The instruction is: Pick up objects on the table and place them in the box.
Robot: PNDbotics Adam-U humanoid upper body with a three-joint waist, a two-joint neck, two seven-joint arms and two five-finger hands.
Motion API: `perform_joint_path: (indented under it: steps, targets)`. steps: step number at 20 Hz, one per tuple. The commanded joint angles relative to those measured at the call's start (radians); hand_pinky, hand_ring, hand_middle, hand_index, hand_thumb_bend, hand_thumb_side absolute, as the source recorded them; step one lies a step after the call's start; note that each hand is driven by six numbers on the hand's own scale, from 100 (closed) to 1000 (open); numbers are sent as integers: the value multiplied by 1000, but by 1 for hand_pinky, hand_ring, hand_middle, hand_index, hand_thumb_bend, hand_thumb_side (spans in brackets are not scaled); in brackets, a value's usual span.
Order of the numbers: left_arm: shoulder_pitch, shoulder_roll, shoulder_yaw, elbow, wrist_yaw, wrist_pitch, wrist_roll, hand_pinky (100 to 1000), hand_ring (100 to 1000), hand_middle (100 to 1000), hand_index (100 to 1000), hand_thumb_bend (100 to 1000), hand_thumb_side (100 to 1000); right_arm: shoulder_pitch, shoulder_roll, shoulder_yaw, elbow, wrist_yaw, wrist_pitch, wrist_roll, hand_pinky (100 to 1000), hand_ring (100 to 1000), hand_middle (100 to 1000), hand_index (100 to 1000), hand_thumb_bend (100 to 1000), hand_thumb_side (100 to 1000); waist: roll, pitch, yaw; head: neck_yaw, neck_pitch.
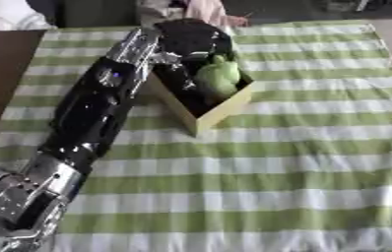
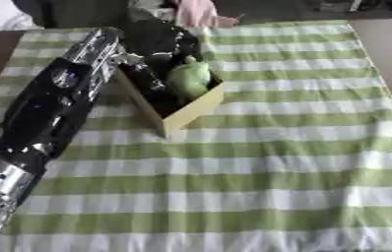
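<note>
The left arm runs up from the lower left corner across the green-and-white striped cloth [image 1: 260, 162], and its left hand [image 1: 186, 37] hangs over the far end of the box [image 1: 221, 110], a dark mass whose fingers I cannot tell to be apart or curled. The tan, open-topped box sits askew toward the table's far left, near the cloth's back edge, with a green object [image 1: 219, 75] lying inside against its right wall and something dark beside it. To the right and in front of the box the cloth lies flat out to its edges.
</note>
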State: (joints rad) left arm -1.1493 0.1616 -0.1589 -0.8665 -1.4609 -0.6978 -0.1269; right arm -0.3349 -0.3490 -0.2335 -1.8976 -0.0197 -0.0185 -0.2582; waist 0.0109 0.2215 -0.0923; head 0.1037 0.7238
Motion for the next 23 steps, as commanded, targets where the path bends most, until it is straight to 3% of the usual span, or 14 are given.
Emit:
perform_joint_path:
  steps: [1,5,9,13,15,16,17,23]
  targets:
    - [-14,17,17,-47,42,11,-2,646,797,730,831,381,100,-8,-15,-7,-8,-7,1,0,635,594,545,786,100,1000,-6,-24,0,-1,1]
    - [-9,29,16,-99,113,30,-18,634,791,717,819,307,100,-8,-17,-9,-8,-6,0,-2,636,595,546,787,100,1000,-9,-30,3,-2,3]
    - [4,50,25,-212,252,67,-25,604,779,706,809,106,100,-8,-21,-10,-10,-4,-2,-5,638,596,546,787,100,1000,-8,-33,9,-5,8]
    - [36,98,27,-381,482,148,-36,561,758,683,823,100,335,-10,-30,-14,-15,1,-3,-12,640,597,548,788,100,1000,-6,-35,15,-15,13]
    - [61,129,25,-469,610,196,-44,561,760,687,825,100,391,-12,-34,-16,-18,4,-4,-16,641,598,549,788,100,1000,-6,-36,18,-19,14]
    - [76,147,24,-511,665,217,-48,560,761,689,826,100,461,-12,-37,-17,-19,6,-5,-18,642,599,549,788,100,1000,-6,-37,20,-21,15]
    - [92,164,24,-551,714,236,-51,559,760,689,826,100,422,-12,-38,-18,-21,8,-5,-20,642,599,550,788,100,1000,-6,-38,22,-22,15]
    - [206,252,32,-761,948,309,-44,547,753,697,812,100,500,-14,-47,-21,-28,15,-8,-30,645,601,552,789,100,1000,-10,-43,32,-27,17]
